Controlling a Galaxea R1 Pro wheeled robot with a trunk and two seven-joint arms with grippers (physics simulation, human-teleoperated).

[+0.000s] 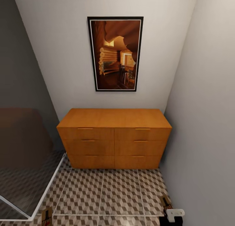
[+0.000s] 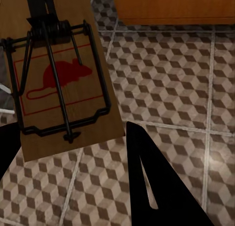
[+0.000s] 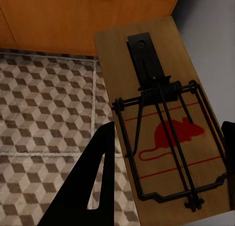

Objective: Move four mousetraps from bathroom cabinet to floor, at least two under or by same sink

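The orange-brown cabinet (image 1: 114, 138) stands against the far wall with all six drawer fronts closed. My left gripper (image 2: 66, 130) is shut on a mousetrap (image 2: 58, 84), a tan board with a black wire spring and a red mouse print, held above the cube-patterned bathroom floor (image 2: 166, 79). My right gripper (image 3: 169, 125) is shut on a second mousetrap (image 3: 166, 133), close to the cabinet's lower right corner (image 3: 88, 25). In the head view both traps (image 1: 47, 216) (image 1: 166, 201) sit at the bottom edge, over the floor (image 1: 104, 193) in front of the cabinet.
A glass shower panel with a white frame (image 1: 49, 187) runs along the left. A grey wall (image 1: 202, 138) closes the right side, next to the cabinet. A framed picture (image 1: 115, 53) hangs above the cabinet. Open tiles lie between me and the cabinet.
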